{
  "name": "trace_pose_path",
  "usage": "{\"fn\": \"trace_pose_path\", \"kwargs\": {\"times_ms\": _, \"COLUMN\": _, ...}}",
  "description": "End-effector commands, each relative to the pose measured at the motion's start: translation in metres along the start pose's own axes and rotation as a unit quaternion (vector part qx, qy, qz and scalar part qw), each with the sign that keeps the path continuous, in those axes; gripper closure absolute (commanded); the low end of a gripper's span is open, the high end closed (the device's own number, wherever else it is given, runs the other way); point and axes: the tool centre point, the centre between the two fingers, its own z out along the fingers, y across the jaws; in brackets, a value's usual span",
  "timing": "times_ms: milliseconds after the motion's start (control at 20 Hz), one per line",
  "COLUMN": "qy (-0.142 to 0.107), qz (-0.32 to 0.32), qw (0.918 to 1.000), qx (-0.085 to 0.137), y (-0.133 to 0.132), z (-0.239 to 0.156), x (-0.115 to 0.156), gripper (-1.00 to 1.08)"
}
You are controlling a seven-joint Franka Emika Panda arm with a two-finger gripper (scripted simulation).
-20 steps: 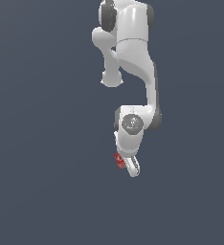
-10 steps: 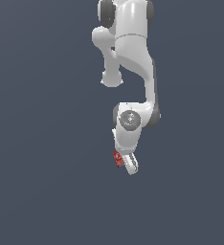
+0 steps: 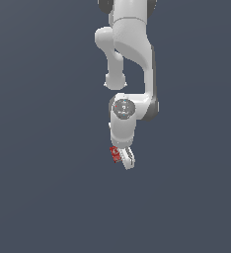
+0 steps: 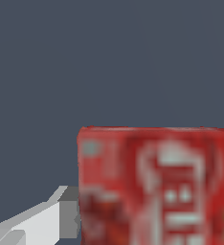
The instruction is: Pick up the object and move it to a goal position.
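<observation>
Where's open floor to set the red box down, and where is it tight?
The grey floor is bare on both sides of the arm and below the fingers in the exterior view. The only crowded spot is at the gripper, where the red box sits against one finger.

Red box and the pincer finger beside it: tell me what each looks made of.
The red box looks like printed cardboard: flat matte face, blurred white lettering and a dark patch, squared edges. This is a render, so that is only likely. The pincer finger looks like smooth pale grey plastic or painted metal with a darker grey tip pad, perhaps rubber. The pincer shows the same glossy white-grey shell in the exterior view.
</observation>
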Motion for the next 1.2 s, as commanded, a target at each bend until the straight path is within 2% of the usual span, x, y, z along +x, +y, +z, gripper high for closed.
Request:
{"fn": "trace_pose_path", "kwargs": {"times_ms": 0, "qy": 0.0, "qz": 0.0, "qw": 1.0, "qx": 0.0, "y": 0.016, "z": -0.014, "x": 0.008, "gripper": 1.08}}
{"fn": "trace_pose_path", "kwargs": {"times_ms": 600, "qy": -0.001, "qz": 0.0, "qw": 1.0, "qx": 0.001, "y": 0.083, "z": -0.073, "x": 0.041, "gripper": 1.08}}
{"fn": "trace_pose_path", "kwargs": {"times_ms": 850, "qy": 0.0, "qz": 0.0, "qw": 1.0, "qx": 0.001, "y": 0.097, "z": -0.087, "x": 0.049, "gripper": 1.08}}
{"fn": "trace_pose_path", "kwargs": {"times_ms": 1150, "qy": 0.0, "qz": 0.0, "qw": 1.0, "qx": 0.0, "y": 0.102, "z": -0.092, "x": 0.052, "gripper": 1.08}}
